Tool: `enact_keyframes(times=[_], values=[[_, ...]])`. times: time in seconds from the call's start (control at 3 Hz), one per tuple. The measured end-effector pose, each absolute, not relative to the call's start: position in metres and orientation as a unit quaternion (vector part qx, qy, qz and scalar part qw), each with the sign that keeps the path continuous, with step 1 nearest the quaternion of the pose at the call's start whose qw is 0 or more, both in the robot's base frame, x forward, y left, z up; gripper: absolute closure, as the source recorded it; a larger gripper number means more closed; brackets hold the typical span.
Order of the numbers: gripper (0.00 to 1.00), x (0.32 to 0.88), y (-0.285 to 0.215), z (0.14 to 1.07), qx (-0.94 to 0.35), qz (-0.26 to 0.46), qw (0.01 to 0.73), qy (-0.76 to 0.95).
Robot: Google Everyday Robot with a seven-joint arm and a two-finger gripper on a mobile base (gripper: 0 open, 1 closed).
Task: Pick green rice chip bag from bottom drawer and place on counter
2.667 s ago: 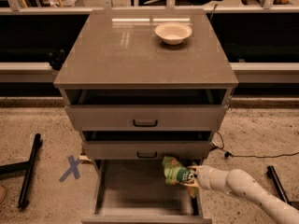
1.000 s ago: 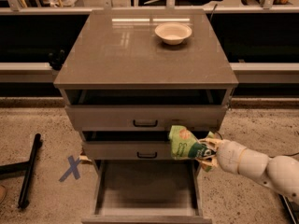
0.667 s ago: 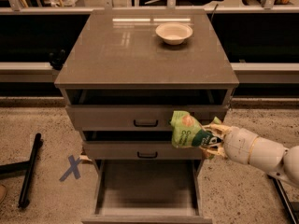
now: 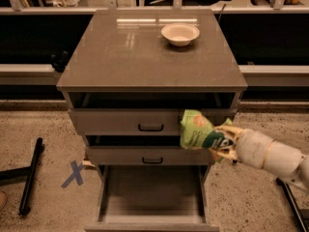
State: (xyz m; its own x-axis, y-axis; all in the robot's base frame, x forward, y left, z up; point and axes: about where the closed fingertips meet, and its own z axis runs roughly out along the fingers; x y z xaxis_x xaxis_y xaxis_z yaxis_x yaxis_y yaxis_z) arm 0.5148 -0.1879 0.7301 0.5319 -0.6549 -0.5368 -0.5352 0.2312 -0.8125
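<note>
Gripper [image 4: 223,144] clenched on green rice chip bag [image 4: 195,129], in front of top drawer [image 4: 120,122]. Bag's long axis up-left from it; counter [image 4: 145,52] above and further back. Lift first, most likely.

My arm [image 4: 277,158] stretches in from the lower right, its white forearm sloping up and leftward to the wrist. At its end my gripper [image 4: 219,142] points left, held in the air. One pale finger sits above and the other below. Both fingers [image 4: 228,130] are clamped on the green rice chip bag [image 4: 195,129], which sticks out left and upward from them.
</note>
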Motion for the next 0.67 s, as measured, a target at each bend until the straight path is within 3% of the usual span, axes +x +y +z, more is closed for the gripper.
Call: enact_keyframes(times=[0.67], values=[[1.00, 0.548, -0.180, 0.867, -0.593, -0.062, 0.694, 0.403]])
